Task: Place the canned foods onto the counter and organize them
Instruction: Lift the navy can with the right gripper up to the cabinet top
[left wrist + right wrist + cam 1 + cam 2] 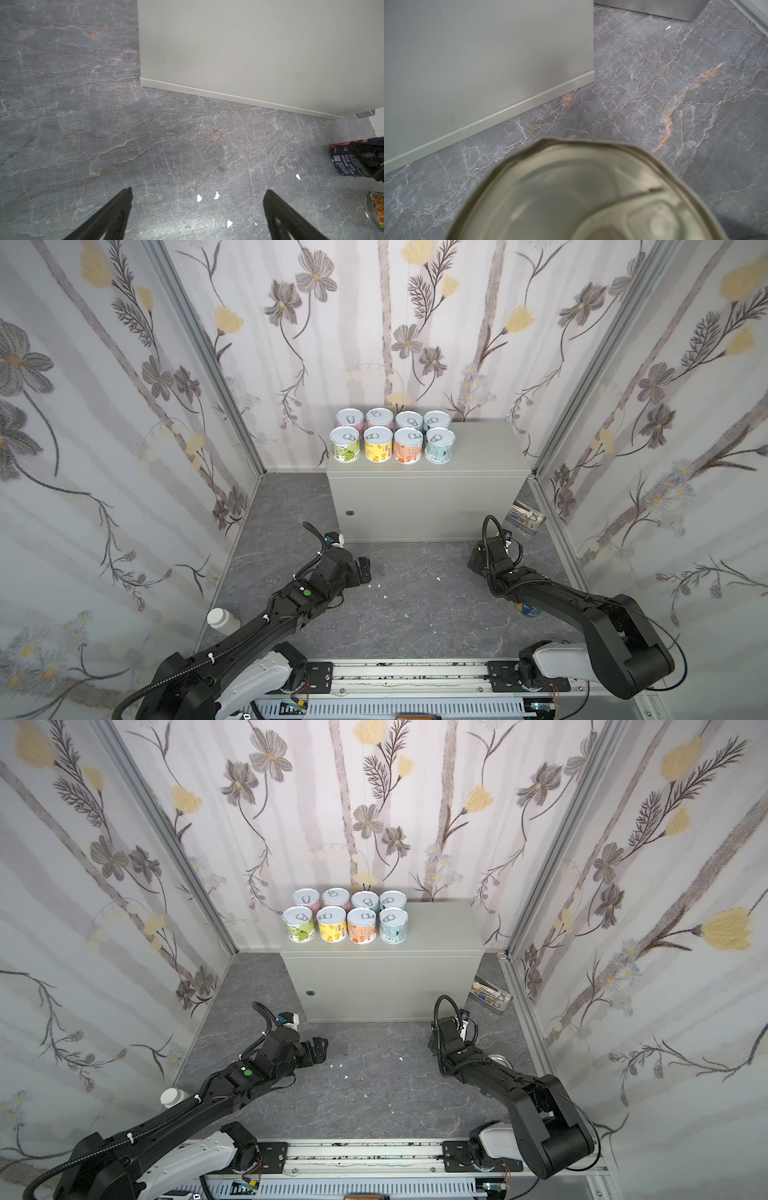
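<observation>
Eight short canned foods with silver pull-tab lids stand in two rows on the left part of the counter. My left gripper hangs open over bare floor by the counter's front left corner, holding nothing. My right gripper points down at the counter's front right corner, over a dark navy can. That can's lid fills the lower middle of the right wrist view and hides the jaws. One black finger lies across the can's side. A blue can stands under the right forearm.
A shiny metal tray of utensils sits on the floor right of the counter. A white-capped bottle stands by the left wall under the left arm. Small white flecks dot the marbled floor. Floral walls close three sides.
</observation>
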Motion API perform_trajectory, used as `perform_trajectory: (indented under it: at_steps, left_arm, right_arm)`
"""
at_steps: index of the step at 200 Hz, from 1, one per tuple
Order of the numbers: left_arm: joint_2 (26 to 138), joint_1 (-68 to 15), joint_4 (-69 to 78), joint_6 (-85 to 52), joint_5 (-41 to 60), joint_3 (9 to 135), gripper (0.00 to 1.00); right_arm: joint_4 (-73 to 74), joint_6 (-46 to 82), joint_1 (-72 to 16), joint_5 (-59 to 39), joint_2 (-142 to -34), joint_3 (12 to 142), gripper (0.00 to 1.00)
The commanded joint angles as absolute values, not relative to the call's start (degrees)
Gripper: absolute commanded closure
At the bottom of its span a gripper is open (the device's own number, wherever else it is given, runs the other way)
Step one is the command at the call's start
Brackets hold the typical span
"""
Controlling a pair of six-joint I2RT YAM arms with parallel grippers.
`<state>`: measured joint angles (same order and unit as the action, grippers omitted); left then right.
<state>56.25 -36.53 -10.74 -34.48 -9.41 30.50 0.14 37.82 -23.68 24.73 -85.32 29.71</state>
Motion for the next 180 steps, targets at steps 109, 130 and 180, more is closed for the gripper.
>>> perform_trajectory:
  at_steps: [109,130,180]
  left_arm:
    - [54.3,-36.3,-9.3,-34.1,-9.0,30.5,0.00]
    - [54.0,-36.3,-9.4,-34.4,-8.6,30.6,0.00]
    - [52.3,-36.4,-10.3,-34.4,-8.0,31.2,0.00]
  right_arm:
    - [-2.8,34.9,-26.0,22.2,-81.7,31.3,0.47]
    - [-4.4,33.3,-26.6,21.1,-79.2,32.0,0.49]
    - [-9.9,27.9,-27.8,16.5,-72.2,34.4,0.50]
